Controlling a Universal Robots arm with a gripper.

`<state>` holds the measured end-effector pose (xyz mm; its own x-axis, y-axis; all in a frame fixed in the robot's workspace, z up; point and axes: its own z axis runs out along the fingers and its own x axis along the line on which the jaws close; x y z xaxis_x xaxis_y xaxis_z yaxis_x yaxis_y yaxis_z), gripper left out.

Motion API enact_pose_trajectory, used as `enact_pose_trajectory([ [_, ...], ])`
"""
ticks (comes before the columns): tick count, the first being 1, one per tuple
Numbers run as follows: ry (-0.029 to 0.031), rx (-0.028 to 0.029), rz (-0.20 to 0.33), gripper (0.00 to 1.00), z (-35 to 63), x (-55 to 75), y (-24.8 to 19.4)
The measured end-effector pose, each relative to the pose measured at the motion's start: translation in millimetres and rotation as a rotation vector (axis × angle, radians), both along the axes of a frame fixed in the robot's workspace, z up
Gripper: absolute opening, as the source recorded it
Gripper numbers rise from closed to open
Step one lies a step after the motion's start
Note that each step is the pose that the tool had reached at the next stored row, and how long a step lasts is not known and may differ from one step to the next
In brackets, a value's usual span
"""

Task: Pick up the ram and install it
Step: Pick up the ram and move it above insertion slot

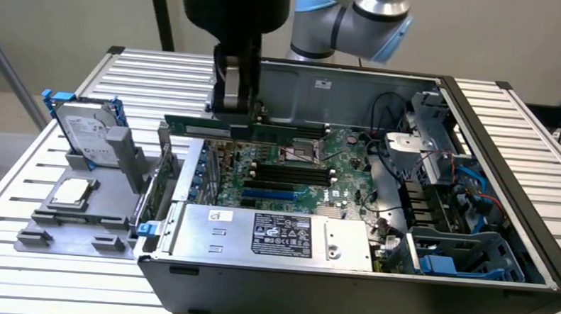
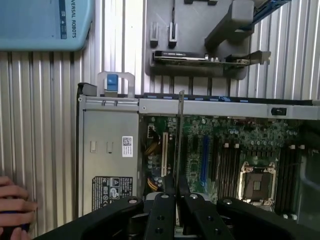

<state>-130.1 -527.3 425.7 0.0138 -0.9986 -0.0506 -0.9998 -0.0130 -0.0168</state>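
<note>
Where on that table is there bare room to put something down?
Bare ribbed table lies on the exterior view's right of the computer case, and around the grey tray at that view's left. Crowded: the tray, with the hard drive, and the case, where the claw holds the ram.

Reaches in from the far side with a silver and pale-blue arm (image 1: 362, 19), bent at a high joint. Drops straight down through a thick black wrist (image 1: 235, 13). Hangs left of centre in the exterior view, gripper (image 1: 235, 114) (image 2: 177, 182) pointing downward. Pinches the ram (image 1: 253, 132) (image 2: 179, 135) by its upper edge between two black fingers (image 2: 162, 212), closed tight, stick held level.
</note>
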Motion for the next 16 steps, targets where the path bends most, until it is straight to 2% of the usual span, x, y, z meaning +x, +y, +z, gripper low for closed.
enact_pose_trajectory([
  [4,0.0000,0.0003,0.000,0.14,0.0,12.1,5.0],
  [7,0.0000,0.0002,0.000,0.14,0.0,19.1,11.2],
  [10,0.0000,0.0002,0.000,0.14,-0.1,25.2,18.3],
  [16,0.0000,0.0002,0.000,0.14,-0.6,36.5,35.3],
])
